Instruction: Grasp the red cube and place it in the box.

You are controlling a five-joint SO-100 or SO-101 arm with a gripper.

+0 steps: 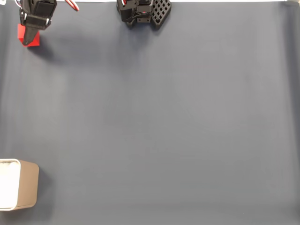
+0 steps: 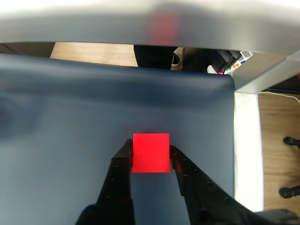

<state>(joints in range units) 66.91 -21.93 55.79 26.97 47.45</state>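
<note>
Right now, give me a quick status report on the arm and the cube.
Gripper fingers either side of the red cube, apparently closed on it. Cube at mat's top left, fixed view. Box bottom left, empty-looking. Path between clear.

Your fixed view looks straight down from high above the table, taking in the whole dark mat, with the arm's base at the top edge. Your wrist view rides right behind the pincer, close in, angled down and forward across the mat to its far edge. Both share the top-left corner, where the red cube sits between the fingers.
</note>
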